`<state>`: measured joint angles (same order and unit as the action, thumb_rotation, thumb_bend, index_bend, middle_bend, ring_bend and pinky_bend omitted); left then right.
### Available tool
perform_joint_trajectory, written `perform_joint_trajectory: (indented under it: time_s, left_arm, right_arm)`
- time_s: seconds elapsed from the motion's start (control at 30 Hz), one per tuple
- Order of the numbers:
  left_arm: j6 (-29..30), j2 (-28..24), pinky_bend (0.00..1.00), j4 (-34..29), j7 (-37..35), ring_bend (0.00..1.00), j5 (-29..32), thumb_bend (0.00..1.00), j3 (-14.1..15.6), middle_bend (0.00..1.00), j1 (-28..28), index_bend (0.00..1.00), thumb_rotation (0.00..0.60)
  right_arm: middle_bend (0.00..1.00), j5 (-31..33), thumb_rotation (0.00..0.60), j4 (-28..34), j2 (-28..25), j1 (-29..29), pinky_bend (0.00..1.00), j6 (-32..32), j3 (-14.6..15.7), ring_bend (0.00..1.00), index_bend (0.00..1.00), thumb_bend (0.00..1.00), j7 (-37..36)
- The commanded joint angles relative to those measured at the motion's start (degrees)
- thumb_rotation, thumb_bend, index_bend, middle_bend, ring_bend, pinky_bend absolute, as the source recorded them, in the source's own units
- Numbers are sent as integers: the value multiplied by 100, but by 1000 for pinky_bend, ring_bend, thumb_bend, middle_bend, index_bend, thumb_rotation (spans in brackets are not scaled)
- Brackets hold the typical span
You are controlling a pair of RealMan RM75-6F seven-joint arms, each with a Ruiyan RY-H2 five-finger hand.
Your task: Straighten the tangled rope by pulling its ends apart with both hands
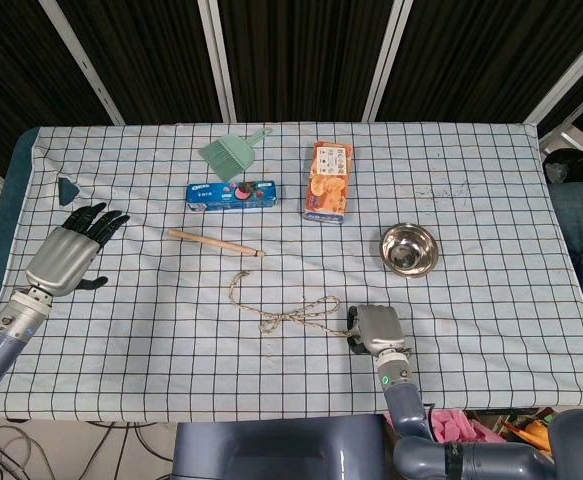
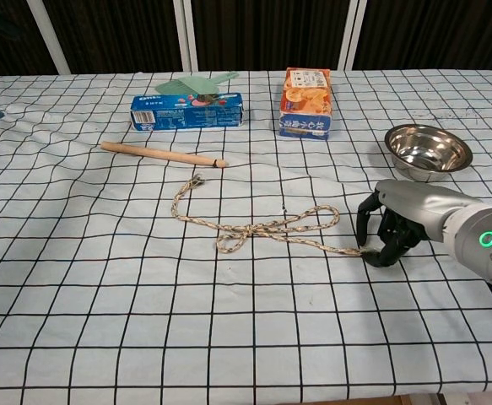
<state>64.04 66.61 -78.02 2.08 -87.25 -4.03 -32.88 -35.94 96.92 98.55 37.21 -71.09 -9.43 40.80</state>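
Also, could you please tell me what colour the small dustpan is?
The small dustpan is pale green, clearest in the head view.

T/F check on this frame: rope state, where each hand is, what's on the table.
1. The rope is pulled straight. False: it lies looped and knotted.
2. The right hand is at the rope's right end. True.
3. The left hand holds the rope's other end. False: it rests far left, apart from the rope.
4. The wooden stick lies between the blue box and the rope. True.
5. The steel bowl holds the rope. False: the rope lies on the cloth.
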Motion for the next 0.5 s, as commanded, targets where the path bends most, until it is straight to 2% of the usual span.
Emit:
perform_joint_trajectory:
  time_s: [0.03,0.23,0.5]
  left_arm:
    - [-56,30,125,26,9,30,29,66,-7,113,-29,92,600]
    - [-268,164,130,118,71,68,50,69,-59,165,-207,153,600]
    - [-553,363,132,197,313,74,48,70,-129,172,-494,163,600]
  right_arm:
    - [890,36,600,-48,38,15,1000,-11,-3,944,531,267,40]
    - [893,77,600,-150,108,36,1000,-8,-40,946,557,265,68]
    - [900,50,600,-207,164,34,1000,-7,-86,955,587,314,24]
